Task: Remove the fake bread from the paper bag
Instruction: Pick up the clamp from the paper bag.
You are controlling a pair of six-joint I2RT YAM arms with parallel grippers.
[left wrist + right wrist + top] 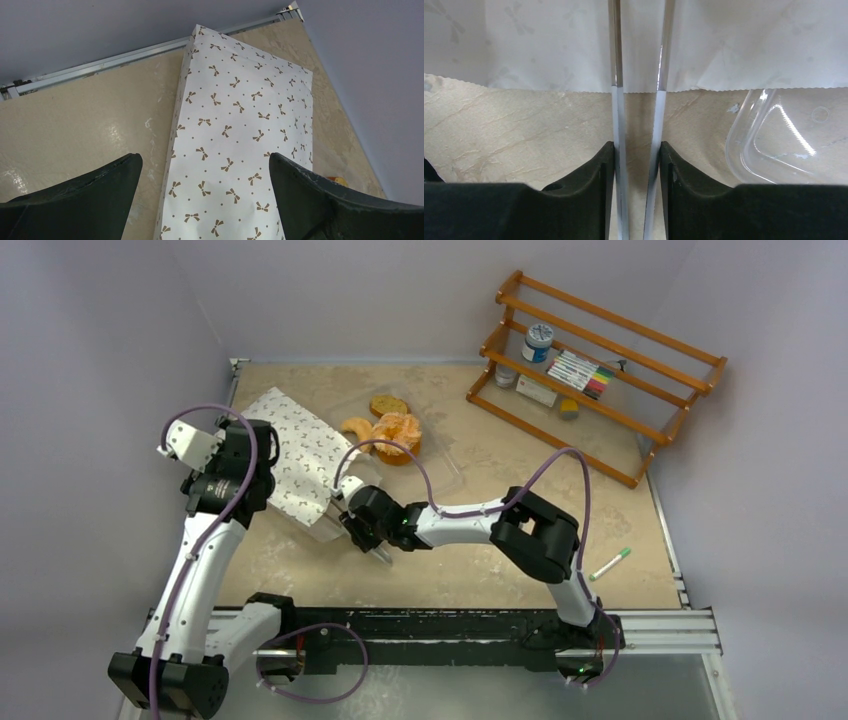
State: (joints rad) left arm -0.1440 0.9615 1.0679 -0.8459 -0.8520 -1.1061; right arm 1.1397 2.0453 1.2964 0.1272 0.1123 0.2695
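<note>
Right gripper [638, 167], clamped on metal tongs [617, 120], points them at 10 to 11 o'clock into the paper bag [539, 45], likely to reach its contents; left gripper [205, 172] gapes wide.

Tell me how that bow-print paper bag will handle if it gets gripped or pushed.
The paper bag is thin sheet with creased folds, so it will likely flex and crumple, not stay stiff. Lying on its broad side, it looks light and may slide when the tongs at its mouth push, unless the open left gripper pins it.
</note>
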